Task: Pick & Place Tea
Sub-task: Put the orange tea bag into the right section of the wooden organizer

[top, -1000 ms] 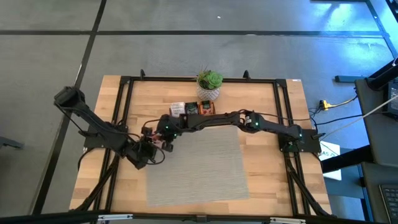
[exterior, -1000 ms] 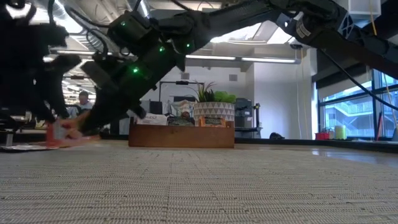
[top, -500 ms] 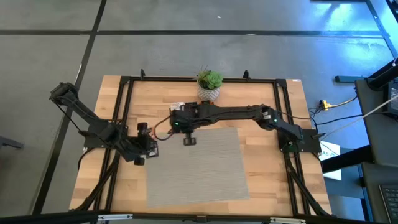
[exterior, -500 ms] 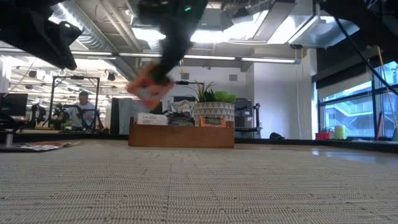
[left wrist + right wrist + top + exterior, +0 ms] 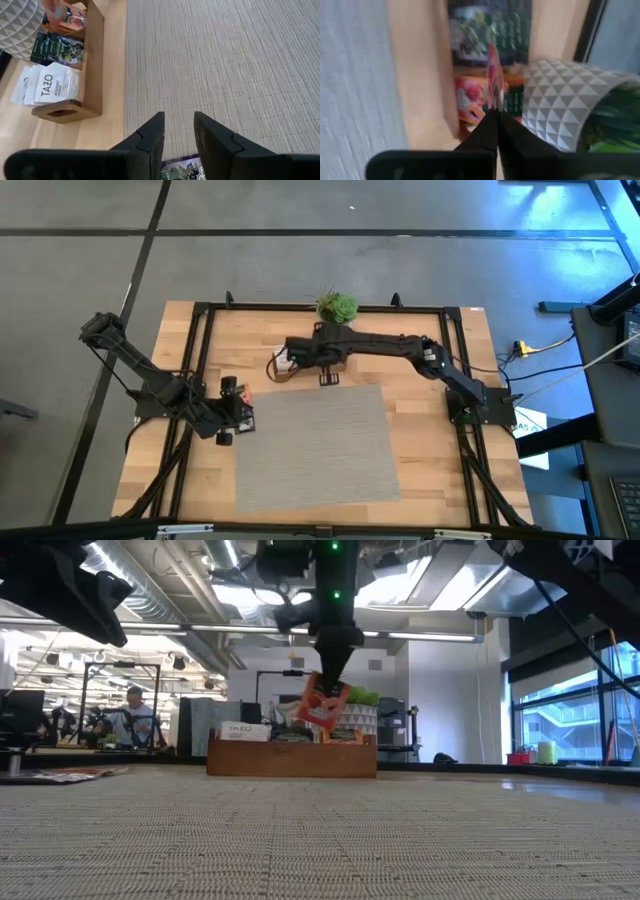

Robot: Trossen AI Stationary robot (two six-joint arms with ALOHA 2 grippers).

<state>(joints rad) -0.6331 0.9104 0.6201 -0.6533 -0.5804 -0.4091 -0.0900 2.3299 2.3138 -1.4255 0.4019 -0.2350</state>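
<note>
Placement calls for care: the right gripper point(image 5: 330, 670), pinching a small orange-red tea packet point(image 5: 322, 703) at upper centre, should lower squarely over the long wooden tray point(image 5: 292, 758) — its matching orange compartment — before letting go; left gripper point(image 5: 176, 131) waits, parted.

Even, bright overhead light in the high view, shadows faint. Ceiling lamps point(image 5: 400, 580) glare at upper centre of the low view, arms dark against them. The right wrist view is blurred throughout
</note>
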